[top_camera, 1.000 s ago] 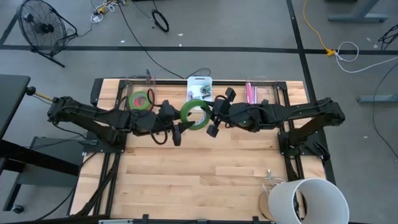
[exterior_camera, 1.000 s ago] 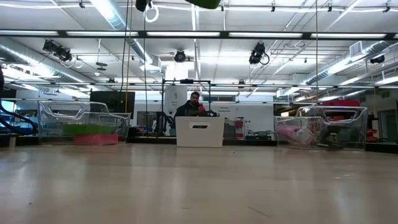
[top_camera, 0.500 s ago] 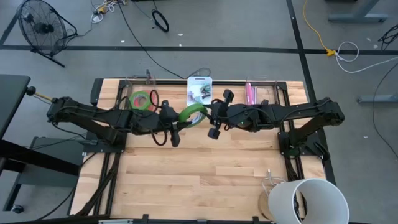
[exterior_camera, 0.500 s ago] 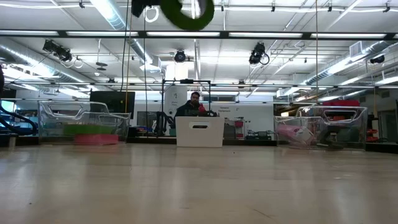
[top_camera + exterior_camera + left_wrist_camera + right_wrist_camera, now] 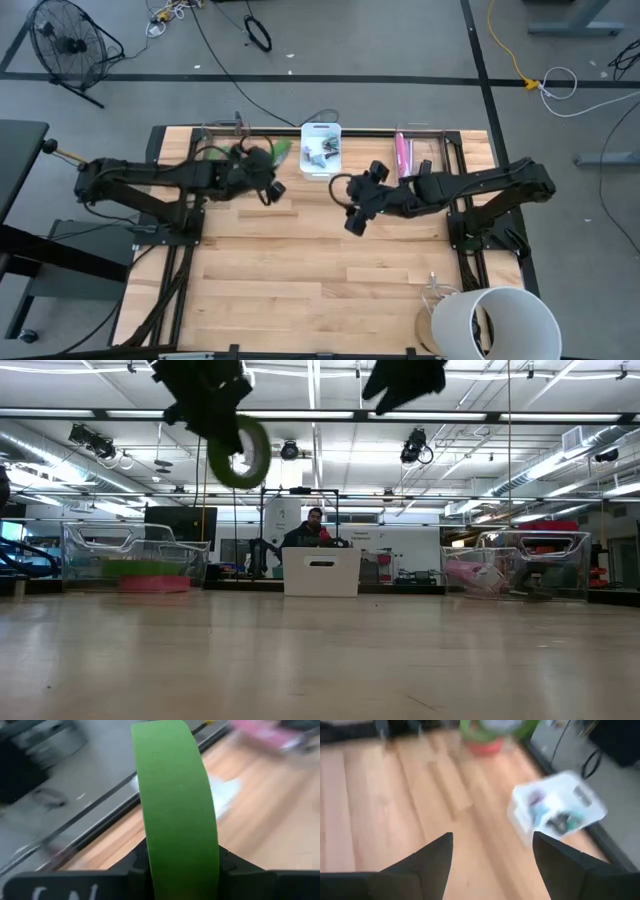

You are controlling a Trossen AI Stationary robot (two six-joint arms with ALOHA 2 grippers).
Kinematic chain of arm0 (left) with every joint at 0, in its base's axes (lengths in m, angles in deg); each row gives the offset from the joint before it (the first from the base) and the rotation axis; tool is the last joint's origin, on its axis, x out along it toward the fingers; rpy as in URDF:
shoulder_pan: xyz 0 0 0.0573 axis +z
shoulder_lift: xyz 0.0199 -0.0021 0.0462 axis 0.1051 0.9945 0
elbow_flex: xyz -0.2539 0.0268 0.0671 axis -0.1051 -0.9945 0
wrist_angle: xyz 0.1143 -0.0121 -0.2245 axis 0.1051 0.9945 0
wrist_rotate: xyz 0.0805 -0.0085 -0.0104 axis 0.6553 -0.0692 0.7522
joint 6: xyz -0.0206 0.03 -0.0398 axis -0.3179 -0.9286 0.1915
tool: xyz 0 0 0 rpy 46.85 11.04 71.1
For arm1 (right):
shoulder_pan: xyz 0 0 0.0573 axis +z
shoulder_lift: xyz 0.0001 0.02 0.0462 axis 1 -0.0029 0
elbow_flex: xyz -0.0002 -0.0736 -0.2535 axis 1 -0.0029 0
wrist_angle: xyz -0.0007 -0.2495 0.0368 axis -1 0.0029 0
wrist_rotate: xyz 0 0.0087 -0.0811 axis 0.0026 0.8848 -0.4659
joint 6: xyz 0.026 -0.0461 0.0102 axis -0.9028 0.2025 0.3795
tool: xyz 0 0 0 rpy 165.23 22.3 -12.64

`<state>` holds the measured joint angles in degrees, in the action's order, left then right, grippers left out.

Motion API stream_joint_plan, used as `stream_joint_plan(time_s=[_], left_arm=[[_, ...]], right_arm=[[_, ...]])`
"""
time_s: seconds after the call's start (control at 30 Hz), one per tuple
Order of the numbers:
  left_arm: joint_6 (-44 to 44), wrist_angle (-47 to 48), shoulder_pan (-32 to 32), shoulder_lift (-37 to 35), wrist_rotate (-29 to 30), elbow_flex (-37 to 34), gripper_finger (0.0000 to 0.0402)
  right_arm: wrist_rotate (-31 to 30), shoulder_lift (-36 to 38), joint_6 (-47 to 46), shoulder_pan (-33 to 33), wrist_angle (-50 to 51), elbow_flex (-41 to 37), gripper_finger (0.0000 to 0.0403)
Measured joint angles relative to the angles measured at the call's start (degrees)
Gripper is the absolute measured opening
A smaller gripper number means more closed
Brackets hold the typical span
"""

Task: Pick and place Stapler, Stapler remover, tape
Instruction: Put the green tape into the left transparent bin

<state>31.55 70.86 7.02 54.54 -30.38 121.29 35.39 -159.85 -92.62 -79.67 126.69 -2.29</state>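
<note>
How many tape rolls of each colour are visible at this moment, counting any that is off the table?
green tape: 2 (one lifted in the air, the other lying in the clear bin)
red-pink tape: 1 (in the same clear bin, under the green one)
Total: 3

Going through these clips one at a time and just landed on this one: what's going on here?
A two-armed robot is sorting desk items into bins along the table's far edge. The left gripper is shut on a green tape roll and holds it in the air near the far-left clear bin, which already contains a green and a pink roll. The right gripper hangs open and empty above the middle of the table, close to the white centre bin. A person sits in the room behind.
</note>
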Motion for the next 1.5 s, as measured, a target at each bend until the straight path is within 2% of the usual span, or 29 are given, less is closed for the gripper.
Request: stream_joint_plan(time_s=[0.13,0.27,0.43,0.57,0.8,1.0,1.2,1.5], left_arm=[[3.60,9.45,5.28,-0.02,1.13,0.00,0.0099],[6.17,16.30,11.33,-0.02,2.30,0.00,0.0099],[5.65,18.93,19.04,0.24,1.83,0.06,0.0099],[1.69,19.60,23.21,1.60,-2.06,0.09,0.0099],[1.70,28.73,27.17,7.25,-1.40,0.11,0.0099],[3.20,35.61,28.20,14.35,0.64,0.11,0.0099],[3.19,37.78,28.27,19.42,2.78,0.09,0.0099],[2.75,37.69,28.53,22.75,5.42,0.15,0.0099]], right_arm=[[3.11,-0.09,-1.60,1.24,-2.65,-5.94,0.0266],[3.12,-0.11,-2.51,2.25,-6.85,-12.53,0.0253],[3.60,-0.11,-2.66,2.50,-14.73,-19.11,0.0236],[4.78,-0.11,-2.40,2.29,-17.12,-20.89,0.0225],[4.70,-0.09,-0.66,2.28,-21.14,-20.87,0.0211],[4.70,-0.09,0.16,2.28,-22.56,-20.87,0.0208],[4.72,-0.09,0.16,2.28,-22.65,-20.87,0.0208],[4.79,-0.09,0.17,2.28,-22.57,-20.85,0.0208]])
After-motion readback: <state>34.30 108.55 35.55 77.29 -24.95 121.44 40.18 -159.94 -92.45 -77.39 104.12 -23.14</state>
